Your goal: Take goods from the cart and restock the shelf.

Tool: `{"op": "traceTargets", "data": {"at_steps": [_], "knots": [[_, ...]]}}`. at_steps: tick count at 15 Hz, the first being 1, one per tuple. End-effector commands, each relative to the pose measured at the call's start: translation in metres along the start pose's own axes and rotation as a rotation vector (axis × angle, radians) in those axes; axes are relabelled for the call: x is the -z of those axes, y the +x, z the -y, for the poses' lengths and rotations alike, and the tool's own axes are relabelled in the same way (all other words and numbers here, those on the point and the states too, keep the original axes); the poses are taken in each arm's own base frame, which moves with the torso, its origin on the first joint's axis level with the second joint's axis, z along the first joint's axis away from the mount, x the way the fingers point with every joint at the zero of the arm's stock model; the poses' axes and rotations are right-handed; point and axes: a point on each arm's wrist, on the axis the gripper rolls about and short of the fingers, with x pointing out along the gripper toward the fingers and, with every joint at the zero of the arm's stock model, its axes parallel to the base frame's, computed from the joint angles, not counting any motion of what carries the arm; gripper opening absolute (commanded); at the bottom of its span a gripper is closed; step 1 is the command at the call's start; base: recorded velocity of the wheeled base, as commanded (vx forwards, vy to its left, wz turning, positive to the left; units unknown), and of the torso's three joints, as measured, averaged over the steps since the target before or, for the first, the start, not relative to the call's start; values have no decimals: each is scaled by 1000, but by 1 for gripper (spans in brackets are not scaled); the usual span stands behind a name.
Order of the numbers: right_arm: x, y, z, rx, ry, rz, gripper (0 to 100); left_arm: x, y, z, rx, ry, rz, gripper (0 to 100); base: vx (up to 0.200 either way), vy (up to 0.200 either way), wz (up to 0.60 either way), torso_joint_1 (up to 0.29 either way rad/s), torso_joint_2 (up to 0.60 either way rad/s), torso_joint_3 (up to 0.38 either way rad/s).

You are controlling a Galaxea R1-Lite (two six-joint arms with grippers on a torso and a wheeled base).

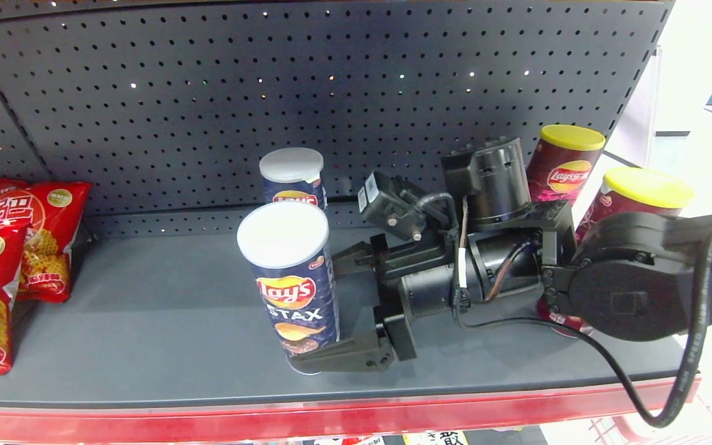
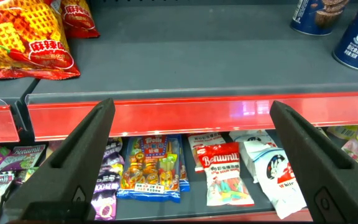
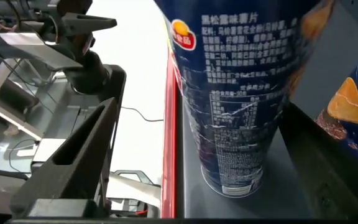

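A dark blue chip can (image 1: 291, 284) with a white lid stands upright on the grey shelf (image 1: 164, 321), near its front edge. My right gripper (image 1: 322, 312) is open around the can's lower half, one finger behind it and one in front. In the right wrist view the can (image 3: 235, 93) rests on the shelf with a gap to one finger (image 3: 73, 162). A second blue can (image 1: 292, 179) stands behind it by the pegboard. My left gripper (image 2: 192, 107) is open and holds nothing, facing the shelf's red front edge (image 2: 191, 121).
Two maroon cans with yellow lids (image 1: 566, 161) (image 1: 634, 198) stand at the shelf's right, behind my right arm. Red snack bags (image 1: 41, 235) lie at the left end. The shelf between the bags and the blue cans is bare. The lower shelf holds candy packs (image 2: 154, 168).
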Motion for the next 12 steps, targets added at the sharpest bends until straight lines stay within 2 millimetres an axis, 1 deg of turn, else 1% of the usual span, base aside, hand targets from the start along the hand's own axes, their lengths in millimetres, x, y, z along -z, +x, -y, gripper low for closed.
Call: {"op": "traceTargets", "data": {"at_steps": [1,12], "knots": [[-1,0,-1,-2,-2,2,100,0,0,0,0,0,-1,100,0,0,0,0,0,0],[-2,2,-3,-13,-19,9,100,0,0,0,-2,0,-1,100,0,0,0,0,0,0]]}}
